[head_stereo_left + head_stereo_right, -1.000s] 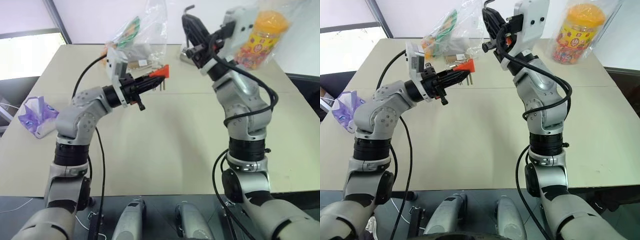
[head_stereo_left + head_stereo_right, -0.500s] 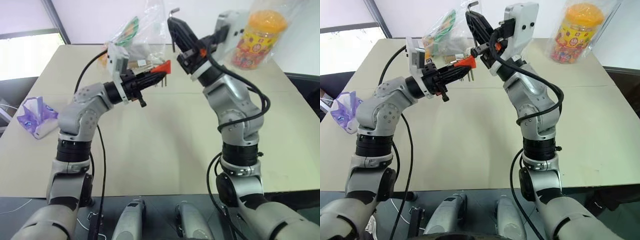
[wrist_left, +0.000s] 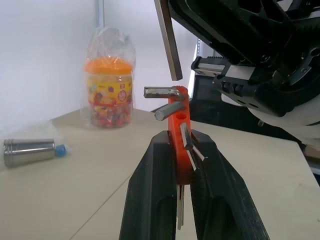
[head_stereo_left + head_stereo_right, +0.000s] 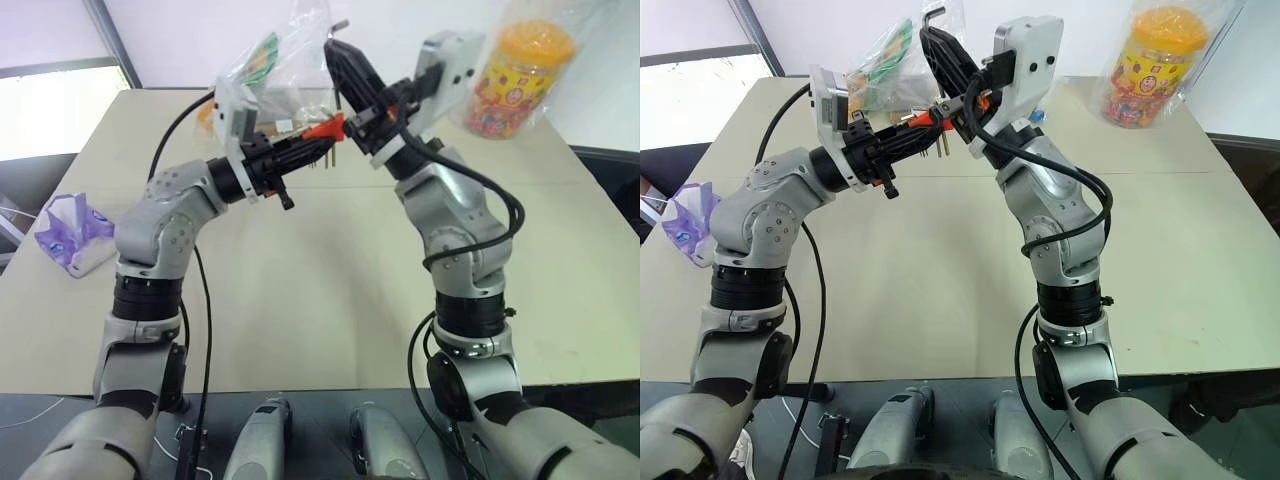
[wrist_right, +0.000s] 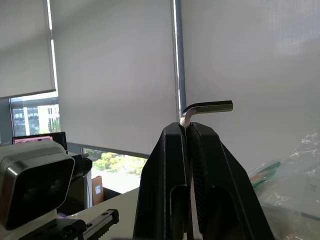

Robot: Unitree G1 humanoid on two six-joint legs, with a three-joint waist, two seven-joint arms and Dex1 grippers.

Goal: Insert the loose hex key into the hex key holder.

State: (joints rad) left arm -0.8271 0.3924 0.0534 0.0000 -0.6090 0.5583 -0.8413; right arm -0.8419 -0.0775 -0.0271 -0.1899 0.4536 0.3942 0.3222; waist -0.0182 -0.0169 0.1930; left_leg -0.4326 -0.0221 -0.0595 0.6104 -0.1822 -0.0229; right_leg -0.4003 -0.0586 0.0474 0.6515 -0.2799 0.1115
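Beige tabletop (image 4: 330, 280) below, both our arms raised above it: left gripper (image 3: 182, 150) clenched on the holder (image 3: 181, 125), right gripper (image 5: 187, 131) clenched on the key (image 5: 207, 107), bent end up top. Key's long shaft runs down through the right jaws, its free tip hanging just above and beside the holder's top. We judge the next move is lining that tip with an empty hole.

Silver-grey jointed arms, black cables, black-fingered end effectors, white wrist cameras
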